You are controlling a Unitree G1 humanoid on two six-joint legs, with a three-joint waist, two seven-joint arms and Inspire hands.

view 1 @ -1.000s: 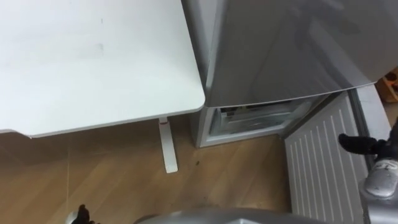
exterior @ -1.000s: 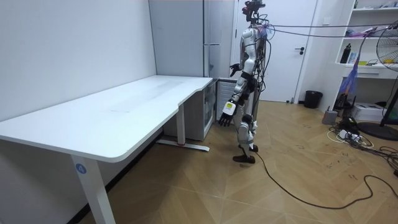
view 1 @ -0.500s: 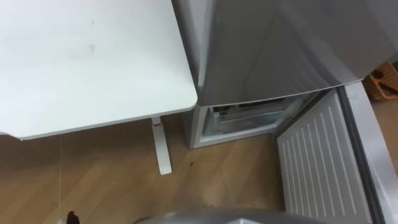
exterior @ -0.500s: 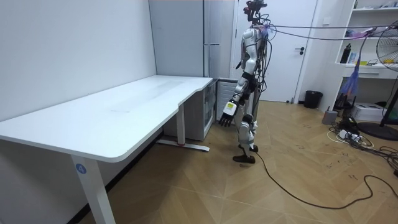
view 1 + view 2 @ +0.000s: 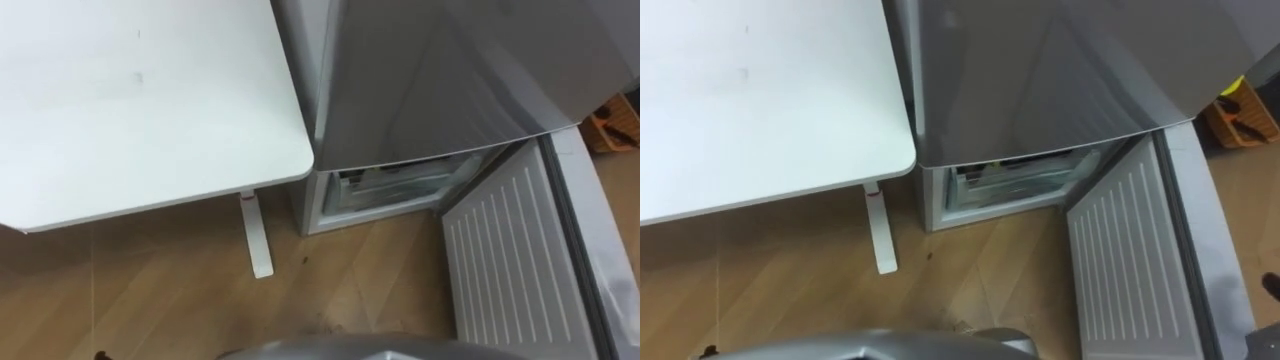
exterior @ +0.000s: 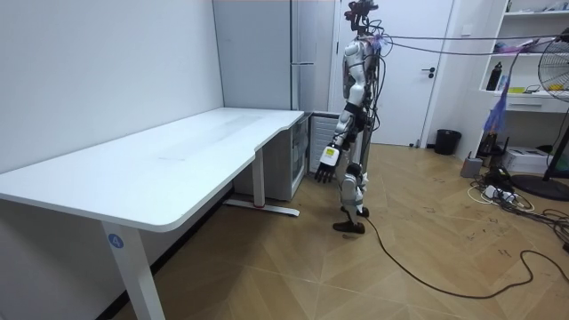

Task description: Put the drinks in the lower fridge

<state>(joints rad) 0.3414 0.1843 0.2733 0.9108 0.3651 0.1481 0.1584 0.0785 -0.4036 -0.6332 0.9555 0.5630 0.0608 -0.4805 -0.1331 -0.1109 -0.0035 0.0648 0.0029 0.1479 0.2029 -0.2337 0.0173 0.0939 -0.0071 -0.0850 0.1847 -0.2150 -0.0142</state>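
- Fridge (image 5: 450, 70): grey, fills upper right of the eye views. Upper door closed.
- Lower compartment (image 5: 390, 185): open, centre-right of frame, just under the grey upper door. Pale shelf/drawer fronts inside; contents too small to tell.
- Lower door (image 5: 500, 260): swung out twd the robot, lower right of frame, ribbed white inner face up.
- Drinks: can't tell where they are from these views.
- Table (image 5: 140, 100): white top, upper left; its rounded corner sits just beside the fridge's side. White table leg (image 5: 255, 235) below that corner, foot on the wood floor (image 5: 150, 290).
- Room view: robot stands upright at the far end of the table, just beside the fridge and the open lower door, centre-top of frame.
- L hand (image 6: 324, 169): hangs at the robot's side, near thigh level, fingers loose and pointing down, holding nothing.
- R hand (image 5: 1272, 285): only a dark sliver at right edge of the right eye view, mid-low; can't tell whether open or closed.
- Dark bin (image 6: 447, 140) on floor, right of centre, well apart from the robot.
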